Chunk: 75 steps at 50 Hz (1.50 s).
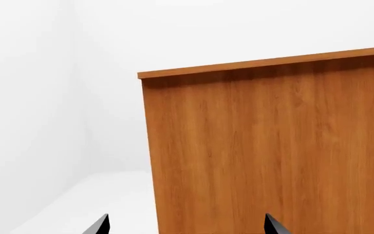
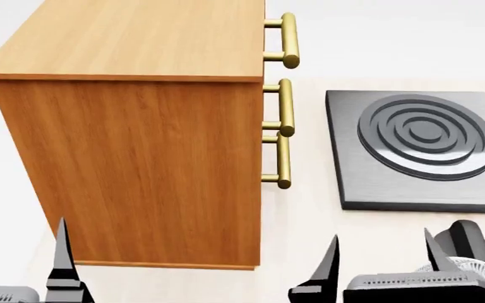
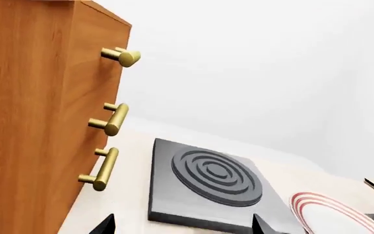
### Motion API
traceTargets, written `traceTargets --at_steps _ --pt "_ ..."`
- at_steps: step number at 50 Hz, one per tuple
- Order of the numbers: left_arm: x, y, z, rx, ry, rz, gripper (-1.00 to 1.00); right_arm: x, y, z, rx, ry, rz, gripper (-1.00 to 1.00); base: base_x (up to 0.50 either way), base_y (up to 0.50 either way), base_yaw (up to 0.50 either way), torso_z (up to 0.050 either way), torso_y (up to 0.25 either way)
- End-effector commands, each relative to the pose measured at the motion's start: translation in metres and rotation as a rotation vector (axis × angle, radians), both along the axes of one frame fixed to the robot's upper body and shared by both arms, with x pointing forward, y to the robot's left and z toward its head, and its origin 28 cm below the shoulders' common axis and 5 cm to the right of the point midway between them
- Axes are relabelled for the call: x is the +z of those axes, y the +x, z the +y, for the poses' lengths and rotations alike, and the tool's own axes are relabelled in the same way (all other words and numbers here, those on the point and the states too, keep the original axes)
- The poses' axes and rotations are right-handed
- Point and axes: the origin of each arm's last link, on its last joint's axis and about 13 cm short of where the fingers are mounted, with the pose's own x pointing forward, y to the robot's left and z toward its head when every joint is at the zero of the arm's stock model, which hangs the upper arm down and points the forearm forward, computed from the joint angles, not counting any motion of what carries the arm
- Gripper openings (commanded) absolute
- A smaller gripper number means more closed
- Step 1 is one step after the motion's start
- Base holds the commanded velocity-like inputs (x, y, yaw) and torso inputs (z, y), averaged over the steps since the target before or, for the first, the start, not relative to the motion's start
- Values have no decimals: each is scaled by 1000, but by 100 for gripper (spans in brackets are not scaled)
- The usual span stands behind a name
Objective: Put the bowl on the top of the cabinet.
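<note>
Head view shows the cabinet (image 2: 133, 158) at eleven o'clock, its flat top bare; the bowl appears at the bottom right, beside the right pincer. The left gripper (image 2: 196, 268) stands spread, facing the cabinet's side; the right gripper (image 3: 183, 225) is spread too, toward the stove plate (image 3: 206, 178), a red-ringed plate (image 3: 327, 214) at four o'clock. The right arm is nearer the bowl.

text: none readable | labels: none | brands: none | numbers: none | signs: none
</note>
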Motion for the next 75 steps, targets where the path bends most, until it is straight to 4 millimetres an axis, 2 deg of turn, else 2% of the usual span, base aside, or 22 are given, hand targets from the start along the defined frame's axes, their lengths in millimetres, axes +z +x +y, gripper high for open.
traceTargets --at_steps 1,9,14,22,38,43,56,75 --pt "-1 2 1 7 3 5 100 9 -16 -11 72 -84 152 100 0 0 0 0 0" --pt "-2 3 0 4 4 6 100 18 -28 -15 49 -182 169 100 0 0 0 0 0" --pt "-4 2 -1 1 2 9 100 15 -31 -19 53 -170 217 100 0 0 0 0 0" --pt "-5 2 0 5 3 10 100 16 -41 -30 -4 -244 247 100 0 0 0 0 0" --pt "-2 2 -2 7 17 4 100 0 -66 -41 -25 -267 336 100 0 0 0 0 0" --pt "-2 2 -3 5 19 4 100 -3 -70 -38 -9 -270 340 100 0 0 0 0 0" --pt "0 1 -4 3 25 3 100 -18 -67 -40 5 -260 387 100 0 0 0 0 0" --pt "0 1 -5 1 26 2 100 -27 -66 -42 -3 -262 419 100 0 0 0 0 0"
